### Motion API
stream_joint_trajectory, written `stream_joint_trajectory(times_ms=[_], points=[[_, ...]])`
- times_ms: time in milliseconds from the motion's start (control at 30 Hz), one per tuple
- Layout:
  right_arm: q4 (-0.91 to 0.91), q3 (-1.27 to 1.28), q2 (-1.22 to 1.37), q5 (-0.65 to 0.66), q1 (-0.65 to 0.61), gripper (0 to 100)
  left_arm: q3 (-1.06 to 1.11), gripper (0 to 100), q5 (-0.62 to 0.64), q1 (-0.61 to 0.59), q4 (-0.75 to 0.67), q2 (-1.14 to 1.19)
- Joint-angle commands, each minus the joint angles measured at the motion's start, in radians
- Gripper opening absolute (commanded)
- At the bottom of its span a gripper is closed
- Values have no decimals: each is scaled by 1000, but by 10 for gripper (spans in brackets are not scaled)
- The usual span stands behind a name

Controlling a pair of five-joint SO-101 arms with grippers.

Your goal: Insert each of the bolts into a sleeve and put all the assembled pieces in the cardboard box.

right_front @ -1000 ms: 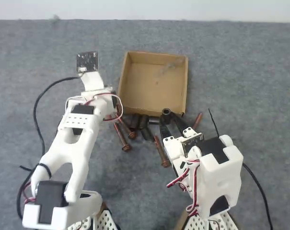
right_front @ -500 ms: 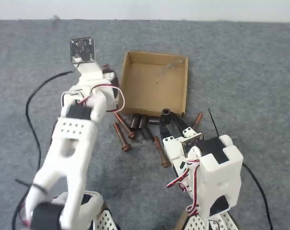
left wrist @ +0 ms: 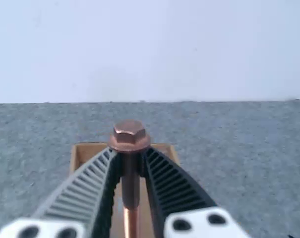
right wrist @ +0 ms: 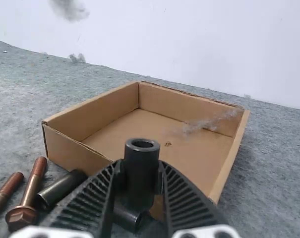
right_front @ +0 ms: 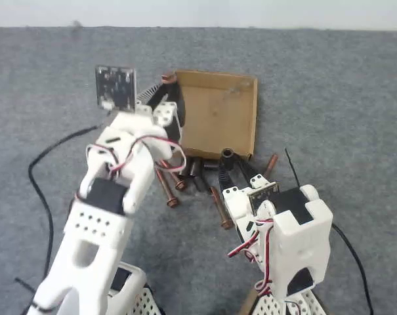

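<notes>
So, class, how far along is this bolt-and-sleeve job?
Done: nothing, the cardboard box is empty. In hand: the left hand holds a bolt, the right hand a sleeve. Left: joining them, then the loose bolts and sleeves beside the box.

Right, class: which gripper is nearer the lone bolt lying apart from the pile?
Right. The right gripper, shut on a sleeve, sits just beside the lone bolt; the left gripper, holding a second bolt, is at the opposite wall of the box.
</notes>
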Motion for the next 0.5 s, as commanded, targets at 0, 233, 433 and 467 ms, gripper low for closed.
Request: stream_joint_trajectory(times_ms=[0, 233, 433, 467], points=[[-24, 29, -68, -5, 4, 6, 33, 13, -3, 69, -32, -98], [-24, 29, -68, -5, 2, 6, 165, 13, -3, 130, -140, -163], [-24, 29, -68, -5, -1, 6, 320, 13, -3, 146, -434, -158], [-24, 29, -68, -5, -1, 6, 334, 13, -3, 149, -463, -158]])
